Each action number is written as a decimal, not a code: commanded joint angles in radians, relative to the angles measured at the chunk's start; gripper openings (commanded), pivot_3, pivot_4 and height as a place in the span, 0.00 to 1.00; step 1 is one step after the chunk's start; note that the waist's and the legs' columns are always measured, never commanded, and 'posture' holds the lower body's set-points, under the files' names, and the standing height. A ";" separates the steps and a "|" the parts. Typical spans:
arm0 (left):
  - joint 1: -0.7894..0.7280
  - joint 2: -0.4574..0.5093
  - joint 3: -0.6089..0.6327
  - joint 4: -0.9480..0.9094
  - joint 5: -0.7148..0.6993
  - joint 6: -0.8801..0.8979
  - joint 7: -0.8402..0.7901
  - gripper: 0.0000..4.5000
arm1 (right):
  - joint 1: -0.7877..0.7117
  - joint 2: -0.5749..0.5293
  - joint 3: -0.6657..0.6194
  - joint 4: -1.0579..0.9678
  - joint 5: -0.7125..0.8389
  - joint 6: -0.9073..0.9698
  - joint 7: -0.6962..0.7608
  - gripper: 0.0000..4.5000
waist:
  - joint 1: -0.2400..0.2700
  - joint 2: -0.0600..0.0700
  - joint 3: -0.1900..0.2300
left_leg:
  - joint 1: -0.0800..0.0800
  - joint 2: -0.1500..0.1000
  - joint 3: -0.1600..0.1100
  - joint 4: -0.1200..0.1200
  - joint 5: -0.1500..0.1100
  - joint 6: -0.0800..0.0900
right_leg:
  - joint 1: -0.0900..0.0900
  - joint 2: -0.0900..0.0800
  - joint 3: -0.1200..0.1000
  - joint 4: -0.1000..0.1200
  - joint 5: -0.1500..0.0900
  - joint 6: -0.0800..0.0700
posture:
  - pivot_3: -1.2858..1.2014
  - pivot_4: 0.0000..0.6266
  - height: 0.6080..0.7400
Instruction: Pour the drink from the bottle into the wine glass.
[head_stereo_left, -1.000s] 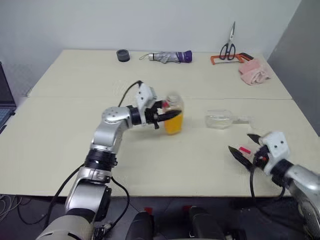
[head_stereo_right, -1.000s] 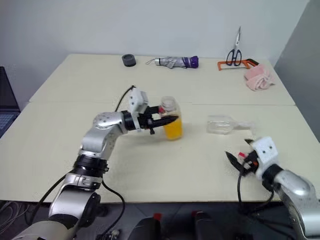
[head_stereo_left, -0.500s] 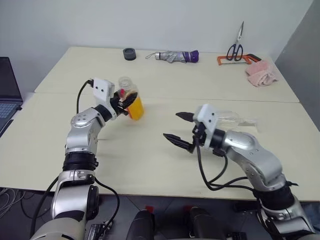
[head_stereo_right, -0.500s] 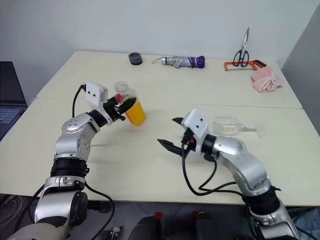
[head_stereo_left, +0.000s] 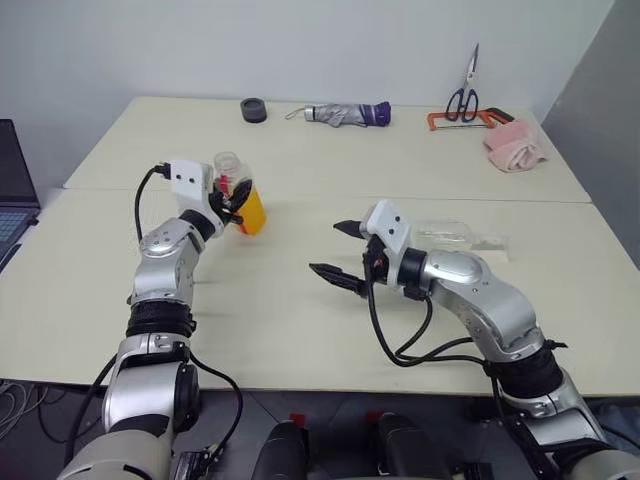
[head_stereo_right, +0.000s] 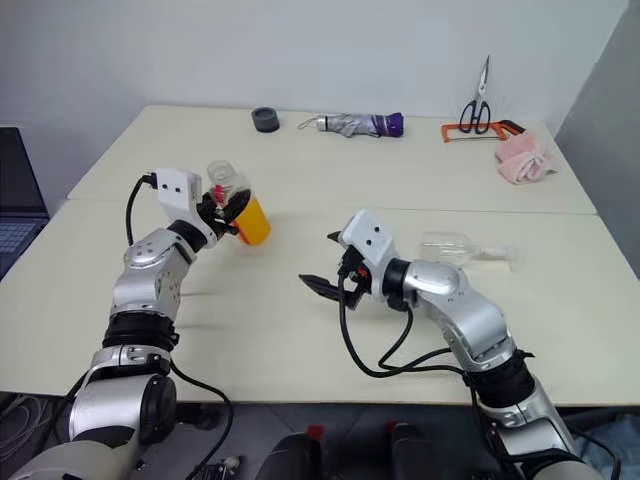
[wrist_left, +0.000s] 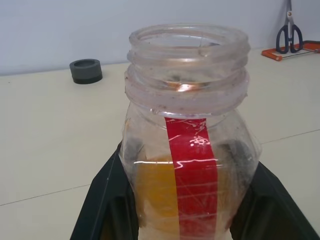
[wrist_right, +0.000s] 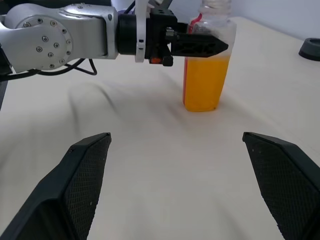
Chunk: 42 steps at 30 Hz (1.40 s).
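Observation:
The bottle (head_stereo_left: 247, 203) is a clear plastic one with a red label strip, its mouth uncapped, and the orange drink (wrist_right: 202, 82) fills its lower half. My left gripper (head_stereo_left: 238, 203) is shut on it at the table's left, and its black fingers (wrist_left: 102, 200) clasp both sides. The bottle leans slightly, close to the tabletop. The wine glass (head_stereo_left: 447, 234) lies on its side right of centre, just behind my right forearm. My right gripper (head_stereo_left: 336, 250) stands wide open and empty in the middle of the table, pointing toward the bottle, well apart from it.
Along the far edge lie a black round roll (head_stereo_left: 254, 109), a folded grey-and-purple umbrella (head_stereo_left: 340, 114), scissors (head_stereo_left: 463, 88), an orange-framed saw (head_stereo_left: 455, 121) and a pink cloth (head_stereo_left: 513, 148). A laptop (head_stereo_left: 12, 190) sits off the left side.
My left gripper has carried the bottle from the table's middle toward the left. My right arm has swung in from the front right to the middle, still open. The camera view has shifted.

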 joint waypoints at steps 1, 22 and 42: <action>-0.012 0.009 0.007 0.026 0.012 -0.014 0.019 0.46 | -0.025 0.011 -0.002 -0.015 -0.006 0.001 0.007 1.00 | 0.000 0.000 0.000 | 0.000 0.000 0.000 0.000 0.000 0.000 | 0.000 0.000 0.000 0.000 0.000 0.000 | 0.52 0.24 1.00; 0.110 -0.021 -0.004 -0.087 0.035 -0.091 0.055 1.00 | 0.010 -0.025 -0.006 -0.057 -0.043 0.010 0.012 1.00 | 0.000 0.000 0.000 | -0.002 0.001 0.000 0.003 0.000 0.000 | 0.000 0.000 -0.001 0.000 0.000 0.000 | 0.52 0.24 1.00; 0.544 0.027 -0.111 -0.713 0.016 -0.010 -0.082 1.00 | 0.375 -0.323 -0.174 -0.328 -0.270 -0.182 -0.063 1.00 | 0.003 0.000 0.000 | -0.002 0.001 -0.001 0.003 0.000 0.000 | 0.001 -0.001 0.000 -0.001 0.000 0.000 | 0.52 0.24 1.00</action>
